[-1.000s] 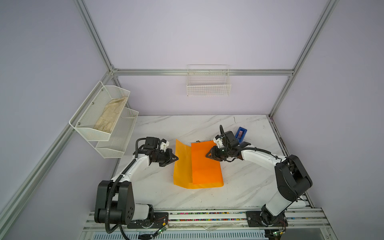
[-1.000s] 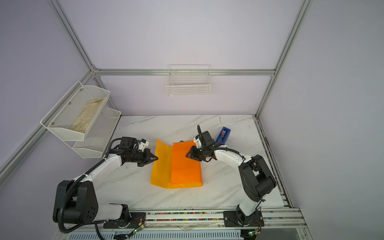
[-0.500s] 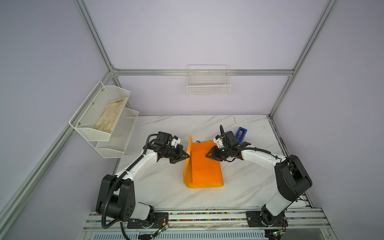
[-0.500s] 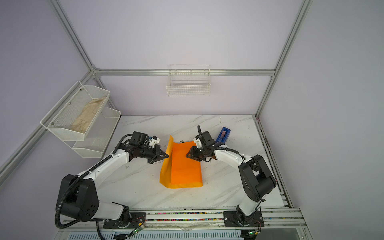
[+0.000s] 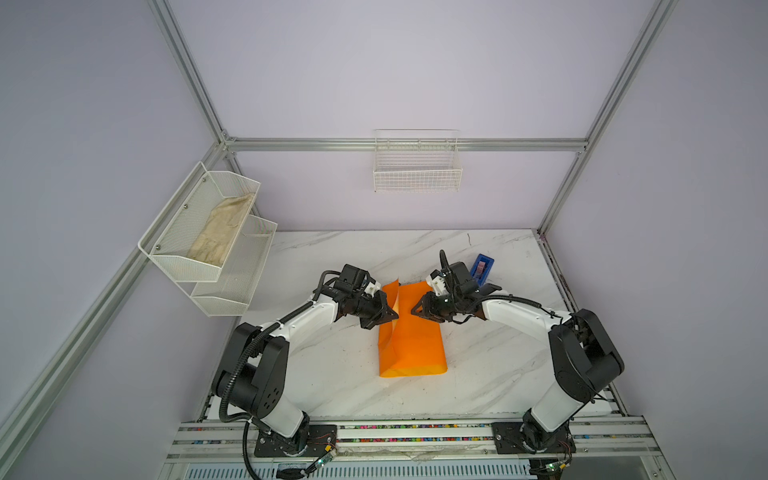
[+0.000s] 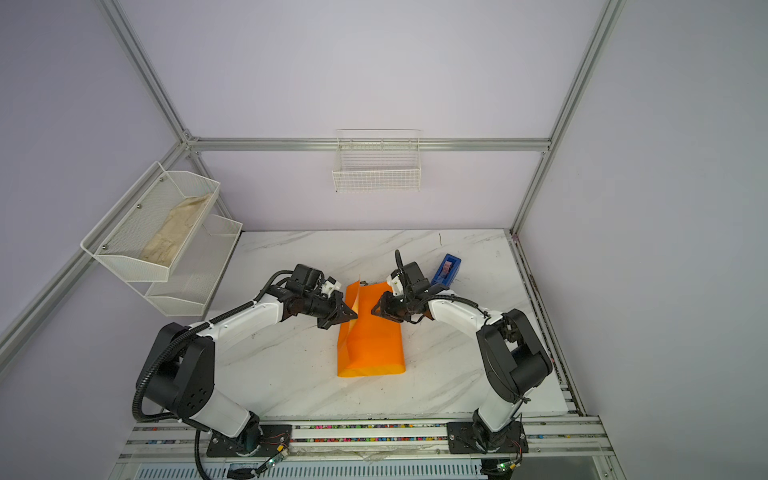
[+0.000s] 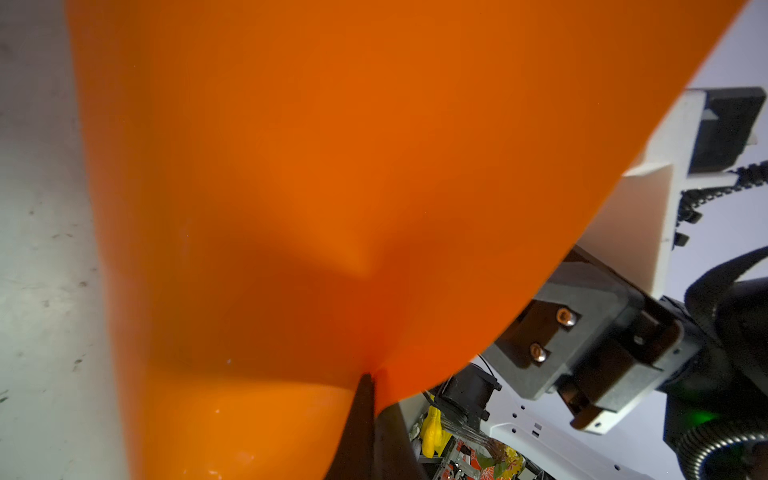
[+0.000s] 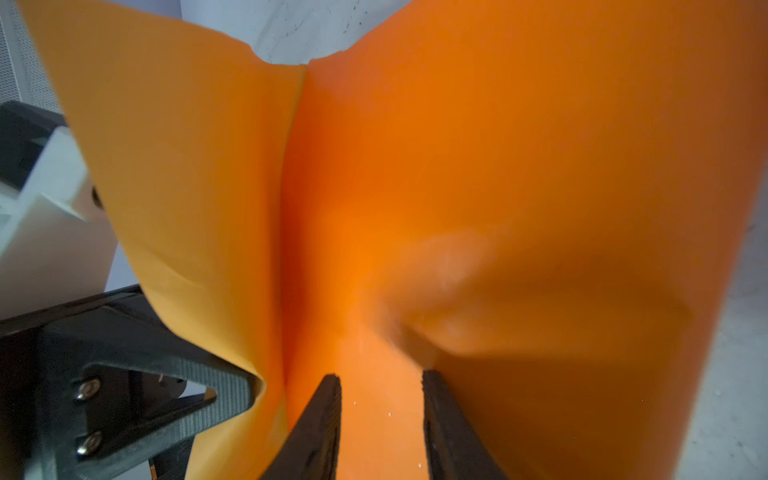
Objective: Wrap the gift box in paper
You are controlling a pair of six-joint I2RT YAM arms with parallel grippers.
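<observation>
— What stands around you?
— One bright blue wedge-shaped tape dispenser point(image 5: 482, 266) behind my right arm; one white two-tier mesh shelf point(image 5: 187, 266) on the left wall, with one beige cloth point(image 5: 224, 230) in its upper tier; one white wire basket point(image 5: 417, 180) on the back wall.
— And your two hands?
— My left hand point(image 5: 394, 318) is pinched tight on the raised flap of the one large orange sheet of paper point(image 5: 415, 345), folded mid-tabletop point(image 5: 332, 374); that flap rises between my hands; my right hand point(image 5: 414, 309) stands narrowly apart, fingertips point(image 8: 328, 415) against the fold; the gift box is out of sight.
</observation>
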